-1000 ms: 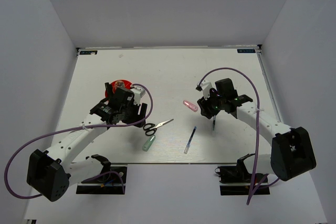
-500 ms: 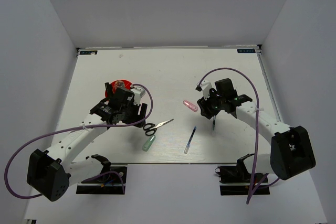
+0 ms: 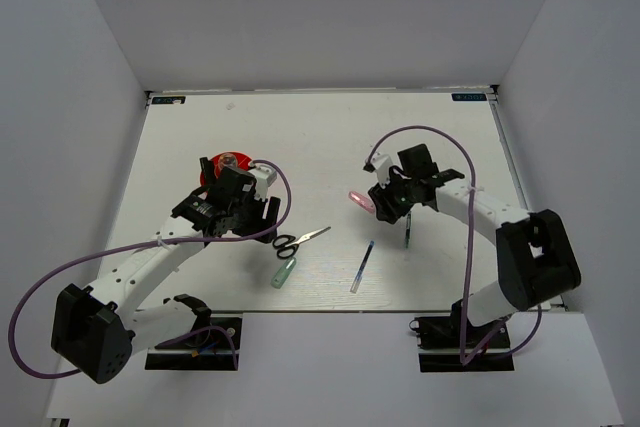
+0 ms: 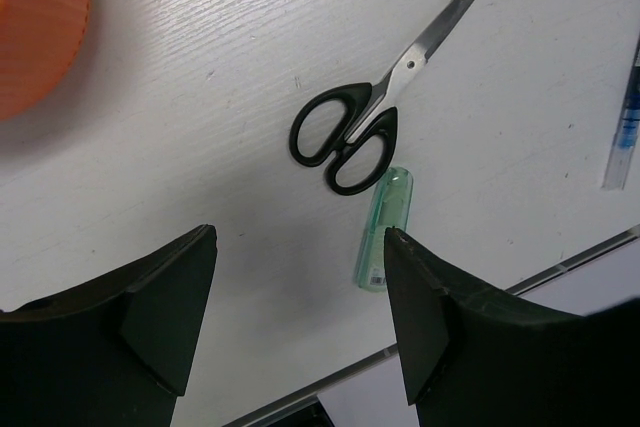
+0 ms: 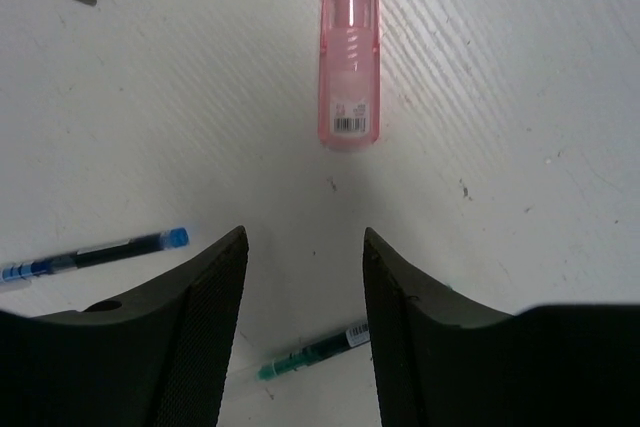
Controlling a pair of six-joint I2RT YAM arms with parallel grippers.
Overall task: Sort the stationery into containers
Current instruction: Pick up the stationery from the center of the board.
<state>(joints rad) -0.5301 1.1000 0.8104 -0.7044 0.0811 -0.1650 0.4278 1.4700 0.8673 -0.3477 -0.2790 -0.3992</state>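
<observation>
**Left tool.** The left tool is spread wide, with nothing between its fingers. It hangs above the table without touching any item.
- The black-handled scissors lie flat on the table just ahead of the gap between the fingers. Their handles point toward the tool and their closed blades point away from it, angled to the right in the wrist view.
- The pale green tube lies just off the tip of the finger that shows on the right in the wrist view. Its far end sits next to the scissors handles; whether they touch cannot be told.
- The round orange-red cup stands ahead of the tool on the opposite side, well apart from the scissors.
- A thin blue pen lies far out past the tube.

**Right tool.** The right tool is also spread, its fingers gripping nothing.
- The pink marker lies flat directly ahead of the gap, lined up with it lengthwise. Its near end is short of the fingertips and not in contact with them.
- The blue pen lies beside the finger on the left in the wrist view.
- A thin green pen shows on the table inside the gap, behind the fingertips.
</observation>
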